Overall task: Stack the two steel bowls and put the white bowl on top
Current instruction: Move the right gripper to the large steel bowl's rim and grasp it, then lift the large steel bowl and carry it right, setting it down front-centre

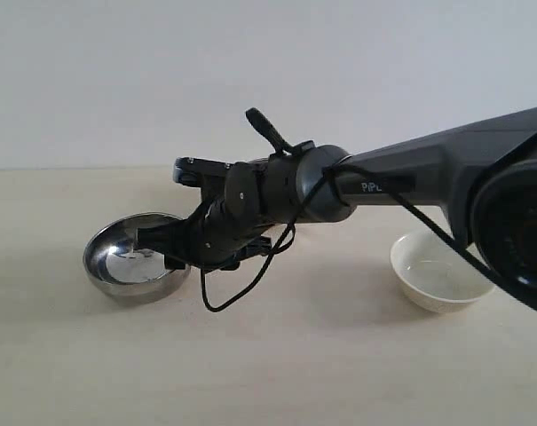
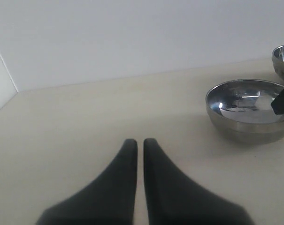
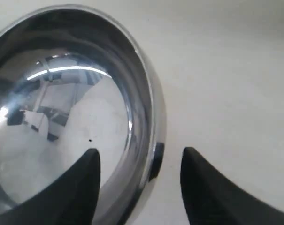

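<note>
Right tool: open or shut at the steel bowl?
Open. The right tool has its fingers wide apart, with the rim of the steel bowl between them.

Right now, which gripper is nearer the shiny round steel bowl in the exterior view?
Right. The right gripper straddles the shiny round steel bowl's rim, one finger inside, one outside. The left gripper sits apart from it, fingers shut.

L fingers (image 2: 125, 164) together; steel bowl (image 2: 247, 110) nr
</note>
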